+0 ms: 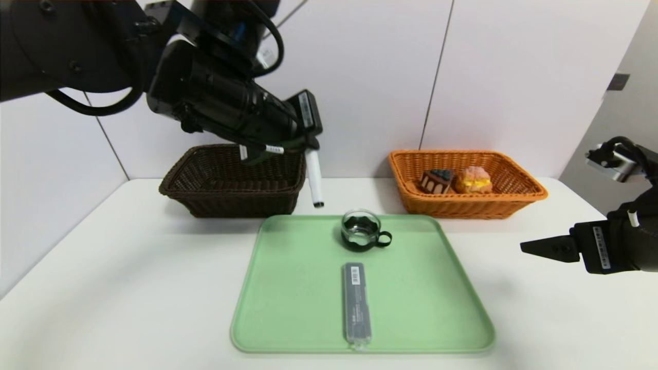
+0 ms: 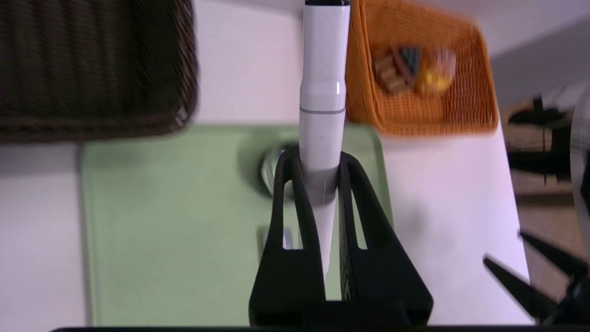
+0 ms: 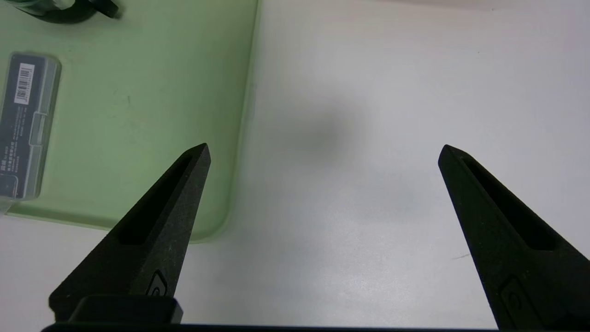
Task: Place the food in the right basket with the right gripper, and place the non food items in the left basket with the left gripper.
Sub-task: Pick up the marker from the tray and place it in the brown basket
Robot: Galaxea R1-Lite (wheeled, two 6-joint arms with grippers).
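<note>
My left gripper (image 1: 308, 146) (image 2: 320, 161) is shut on the white marker pen (image 1: 314, 177) (image 2: 322, 101), which hangs tip down above the table between the dark brown left basket (image 1: 231, 180) (image 2: 92, 69) and the green tray. The glass cup (image 1: 361, 229) and the grey barcoded case (image 1: 357, 301) (image 3: 25, 124) lie on the tray. The chocolate cake wedge (image 1: 437, 181) (image 2: 398, 64) and the cream puff (image 1: 474, 180) (image 2: 438, 74) sit in the orange right basket (image 1: 465, 205) (image 2: 442, 115). My right gripper (image 1: 532, 247) (image 3: 322, 150) hovers open over bare table right of the tray, holding nothing.
The green tray (image 1: 288, 288) (image 2: 161, 221) (image 3: 138, 115) lies in the middle of the white table (image 1: 103, 288). White wall panels stand close behind both baskets. My left arm reaches in high over the dark basket.
</note>
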